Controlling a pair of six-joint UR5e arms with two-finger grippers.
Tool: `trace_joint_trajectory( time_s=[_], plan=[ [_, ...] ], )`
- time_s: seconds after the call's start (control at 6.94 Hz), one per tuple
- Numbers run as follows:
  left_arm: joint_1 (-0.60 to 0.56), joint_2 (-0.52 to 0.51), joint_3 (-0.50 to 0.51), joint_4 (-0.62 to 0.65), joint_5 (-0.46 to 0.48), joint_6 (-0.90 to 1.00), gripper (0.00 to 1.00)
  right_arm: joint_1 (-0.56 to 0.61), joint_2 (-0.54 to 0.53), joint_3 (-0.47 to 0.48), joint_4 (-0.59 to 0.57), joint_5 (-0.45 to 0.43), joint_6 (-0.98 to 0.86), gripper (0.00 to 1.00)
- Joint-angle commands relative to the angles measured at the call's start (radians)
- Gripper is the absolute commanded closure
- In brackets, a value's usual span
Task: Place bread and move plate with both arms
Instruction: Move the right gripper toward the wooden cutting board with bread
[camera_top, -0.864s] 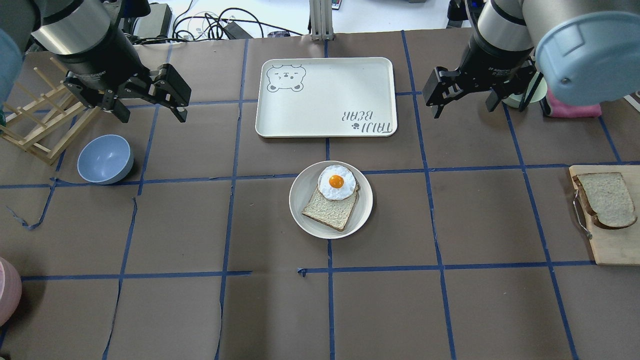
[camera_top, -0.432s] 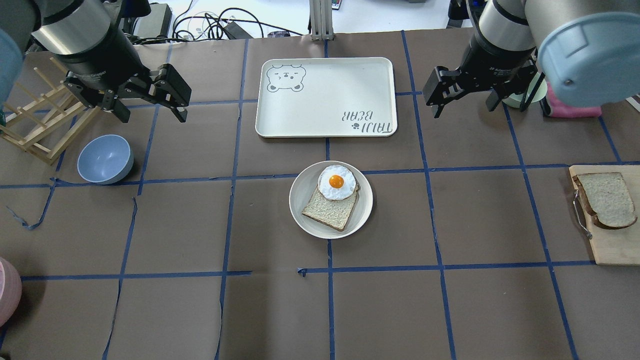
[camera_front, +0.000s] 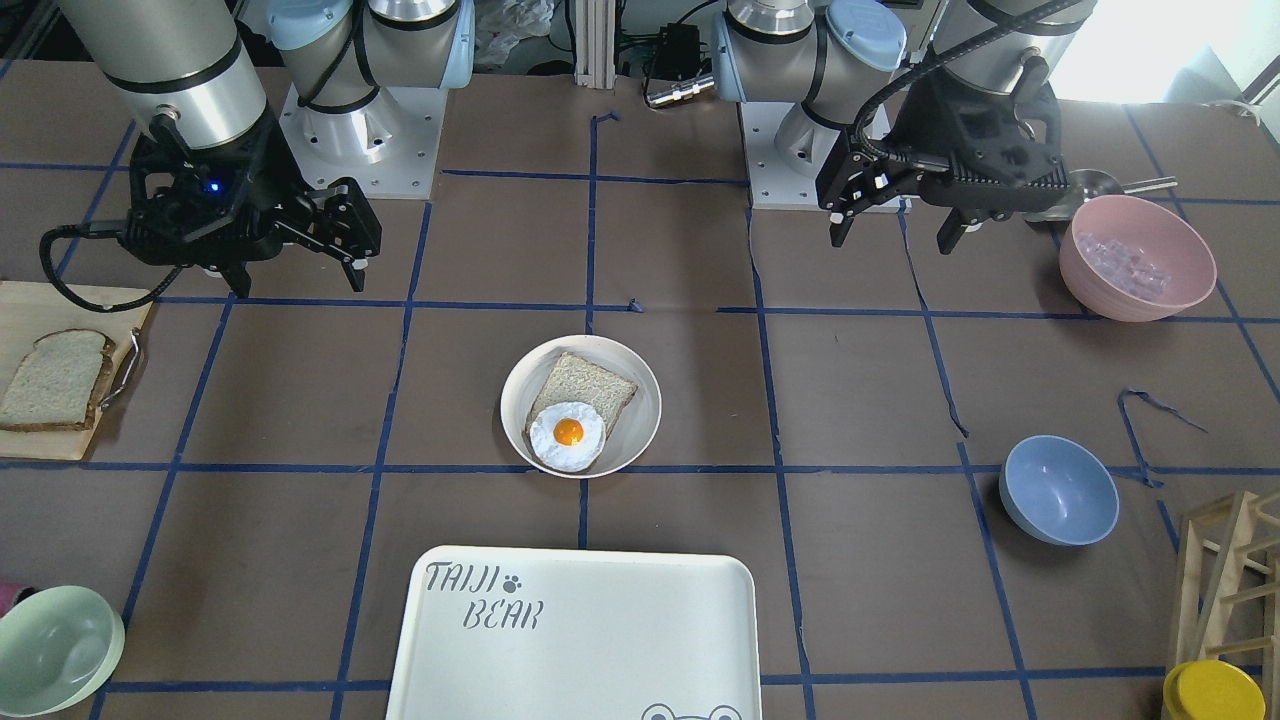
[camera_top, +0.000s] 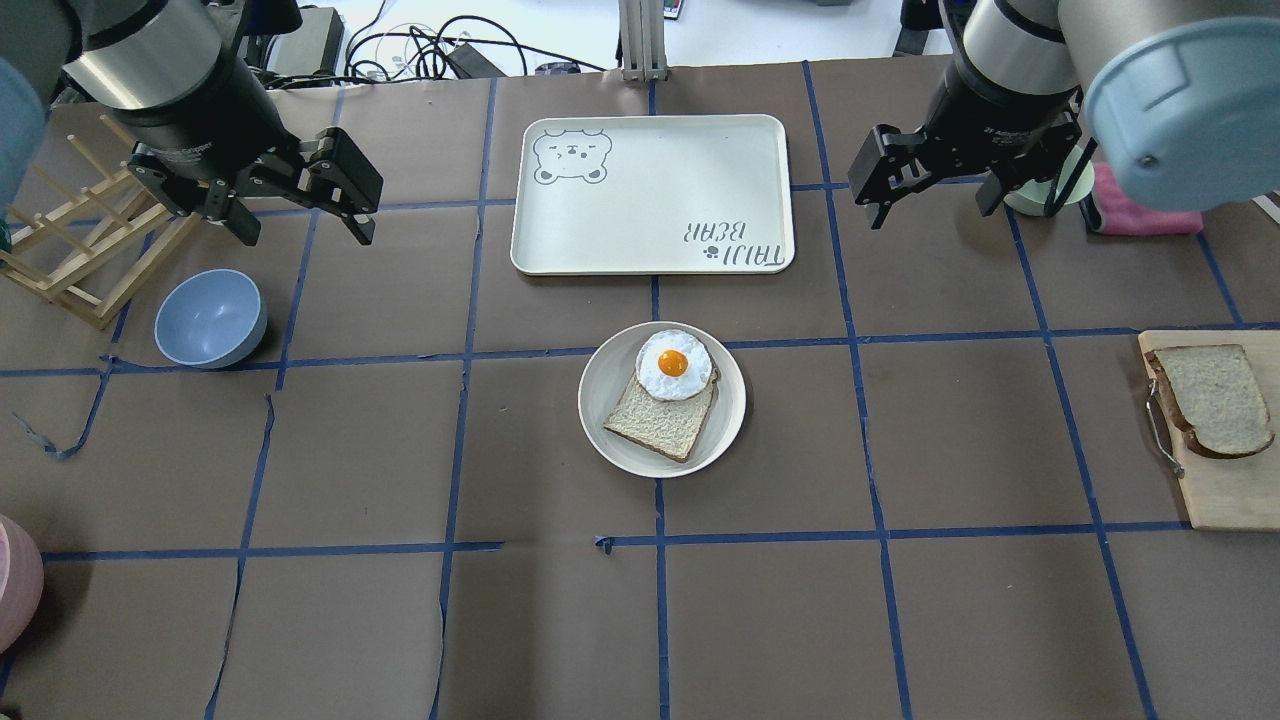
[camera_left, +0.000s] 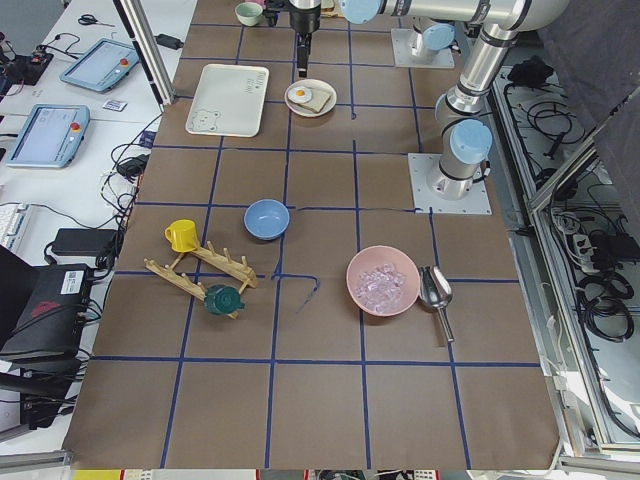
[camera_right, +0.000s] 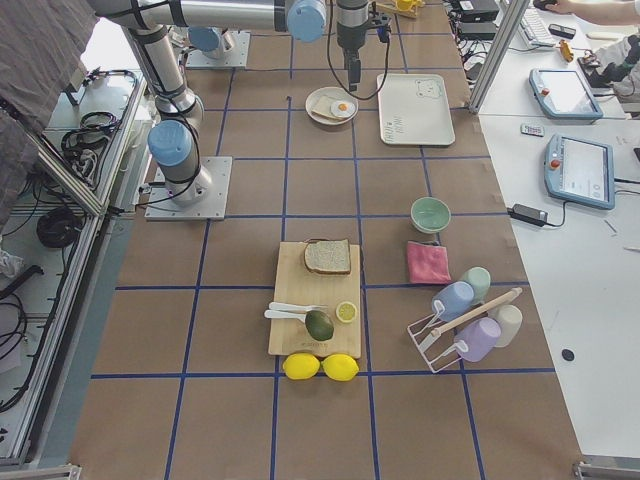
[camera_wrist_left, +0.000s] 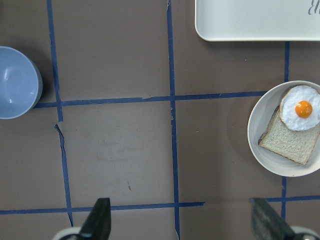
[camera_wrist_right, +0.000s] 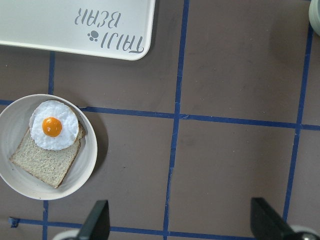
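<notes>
left gripper (camera_top: 306, 230) hangs above the table's far left, fingers spread wide, holding nothing. right gripper (camera_top: 933, 212) hangs above the far right, just right of the tray (camera_top: 650, 195), fingers also wide apart and empty. bread (camera_top: 1212, 398) lies flat on a wooden board (camera_top: 1225, 490) at the table's right edge, well apart from both grippers. plate (camera_top: 604, 425) sits mid-table, on the robot's side of the tray, near it but not touching. on the plate is a smaller square slice (camera_top: 660, 420) with a fried egg (camera_top: 673, 364) overlapping its far corner. blue bowl (camera_top: 210, 318) sits on the table below the left gripper, beside a wooden rack (camera_top: 70, 262). both wrist views look straight down at the plate from off to the side.
</notes>
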Motion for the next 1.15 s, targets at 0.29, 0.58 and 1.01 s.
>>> trace_joint_trajectory(
  time_s=[0.29,0.58,1.01],
  plan=[
    [0.000,0.000,0.000,0.000,0.000,0.000,0.00,0.004,-0.003,-0.039,0.057,-0.014,0.003,0.00],
    [0.000,0.000,-0.002,0.001,-0.002,0.000,0.00,0.004,-0.001,-0.041,0.059,-0.012,0.003,0.00],
    [0.000,-0.002,-0.003,0.000,-0.003,0.000,0.00,-0.002,0.000,-0.036,0.050,-0.012,-0.003,0.00]
  ],
)
